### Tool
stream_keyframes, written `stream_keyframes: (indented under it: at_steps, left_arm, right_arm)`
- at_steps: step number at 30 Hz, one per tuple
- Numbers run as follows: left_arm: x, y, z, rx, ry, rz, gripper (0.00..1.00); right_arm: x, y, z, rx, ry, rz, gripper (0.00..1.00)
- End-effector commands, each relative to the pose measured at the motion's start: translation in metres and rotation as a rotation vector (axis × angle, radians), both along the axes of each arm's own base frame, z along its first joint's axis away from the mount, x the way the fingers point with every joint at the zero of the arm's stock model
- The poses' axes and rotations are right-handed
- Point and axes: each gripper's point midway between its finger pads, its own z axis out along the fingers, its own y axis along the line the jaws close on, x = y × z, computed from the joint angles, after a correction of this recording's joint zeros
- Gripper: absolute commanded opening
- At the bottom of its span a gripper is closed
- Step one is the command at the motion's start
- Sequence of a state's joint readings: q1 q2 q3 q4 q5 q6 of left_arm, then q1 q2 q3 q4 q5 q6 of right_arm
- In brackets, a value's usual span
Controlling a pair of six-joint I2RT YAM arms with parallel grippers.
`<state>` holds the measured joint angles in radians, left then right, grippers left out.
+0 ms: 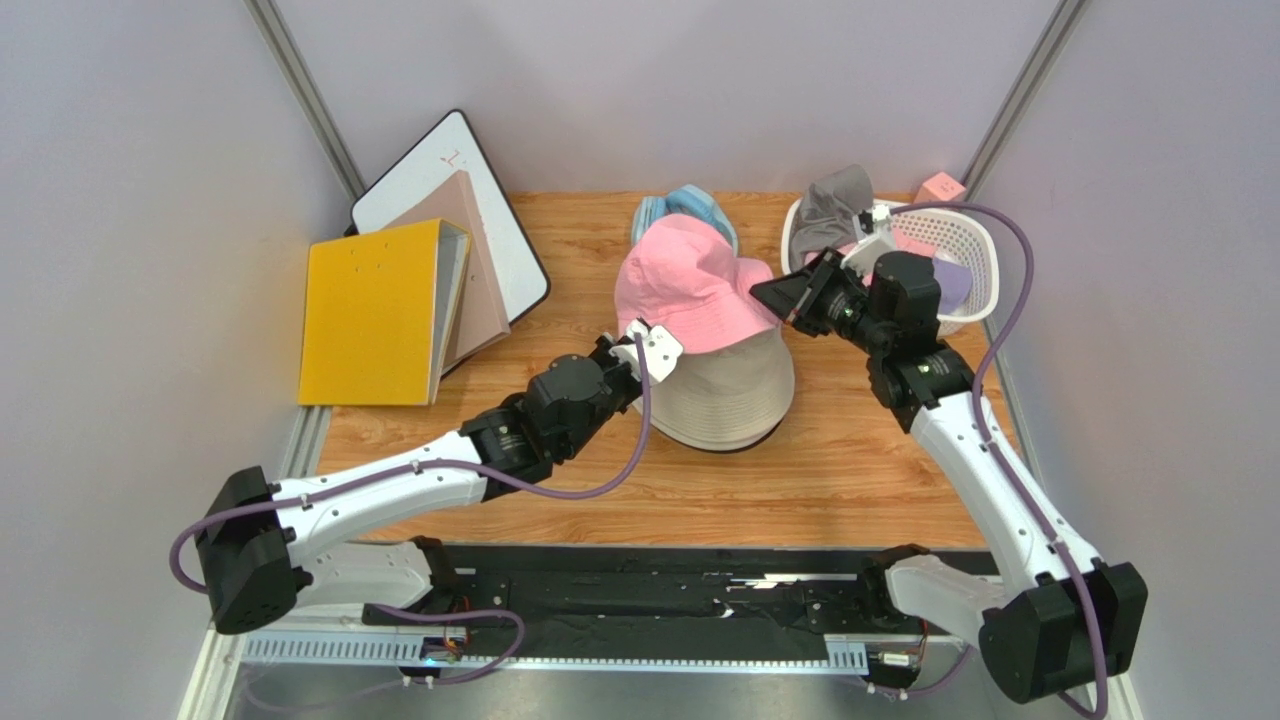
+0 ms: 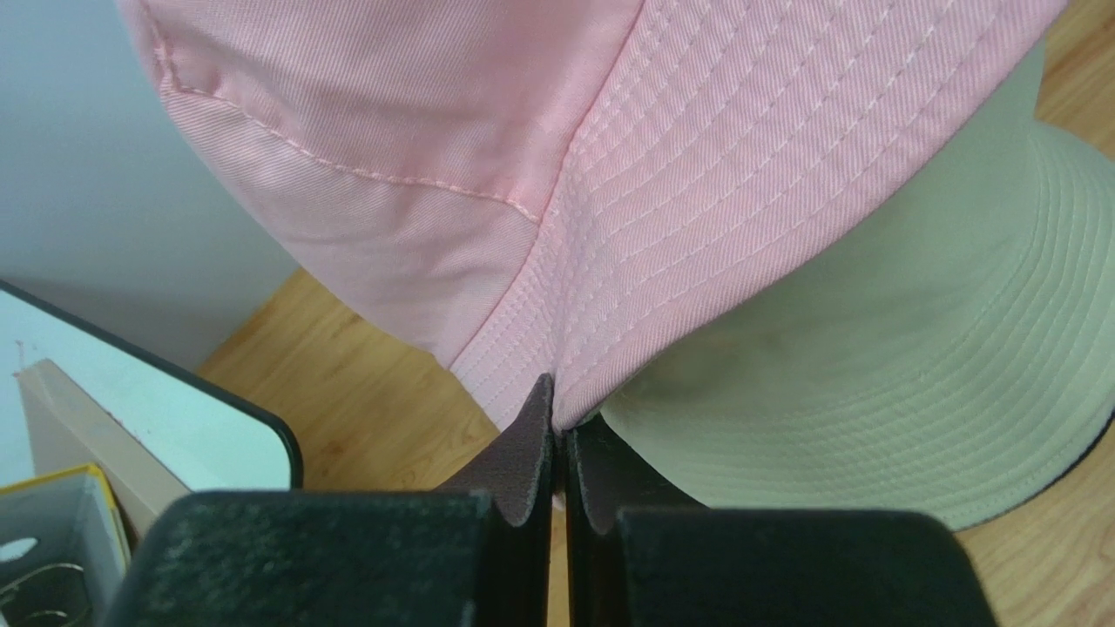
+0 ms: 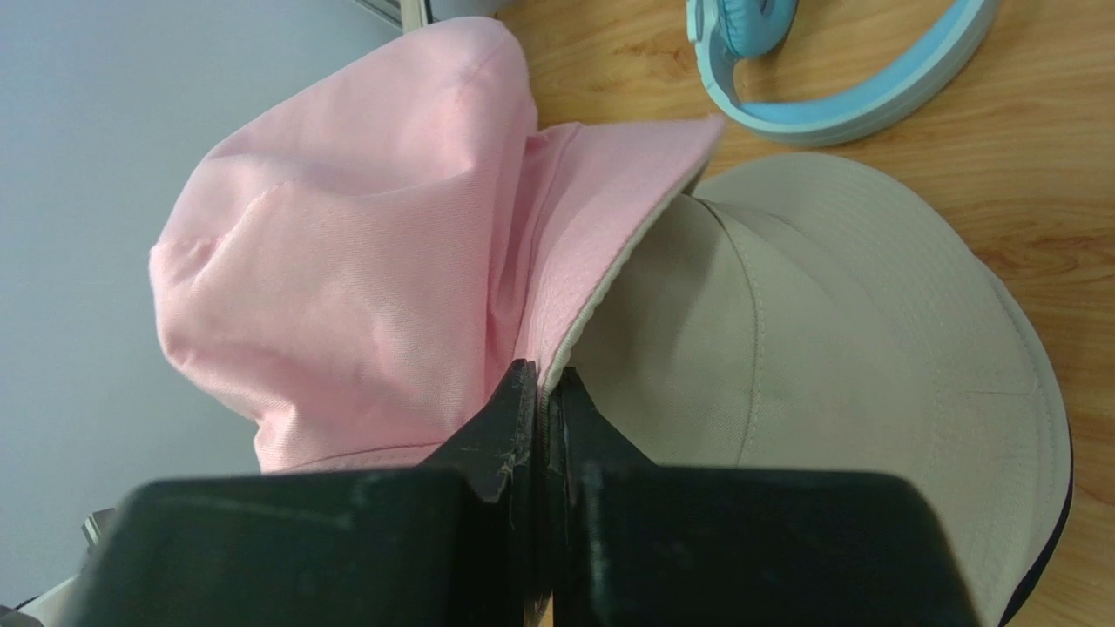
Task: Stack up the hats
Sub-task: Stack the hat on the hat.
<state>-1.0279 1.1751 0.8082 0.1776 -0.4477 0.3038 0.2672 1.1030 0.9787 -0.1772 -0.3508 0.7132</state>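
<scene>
Pink hat (image 1: pixel 684 270) over the beige hat (image 1: pixel 724 402), its brim pinched by left hand (image 1: pixel 658 341) and right hand (image 1: pixel 763 293)

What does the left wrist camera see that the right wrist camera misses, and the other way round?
Only the left wrist view: a corner of a whiteboard and the edge of a yellow folder.
Only the right wrist view: a light blue ring-shaped item lying on the wood.
Both: the pink hat partly over the beige hat, the wooden table, and an end effector shut on the pink brim: the left end effector in one view, the right end effector in the other.
</scene>
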Motion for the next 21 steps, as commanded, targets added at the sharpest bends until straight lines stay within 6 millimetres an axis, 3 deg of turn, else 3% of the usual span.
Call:
stream_keyframes:
  at_steps: [1,14,21]
  left_arm:
    - [0.006,-0.004,0.039,-0.011,-0.102,0.012,0.00]
    - [-0.003,-0.019,0.016,0.109,-0.143,-0.001,0.00]
    - [-0.012,-0.020,-0.004,0.101,-0.100,-0.030,0.00]
  right_arm:
    - [-0.005,-0.010,0.034,-0.009,-0.154,-0.031,0.00]
    - [-0.027,-0.061,-0.001,-0.064,-0.150,-0.170,0.00]
    - [-0.035,-0.077,-0.028,-0.114,-0.092,-0.237,0.00]
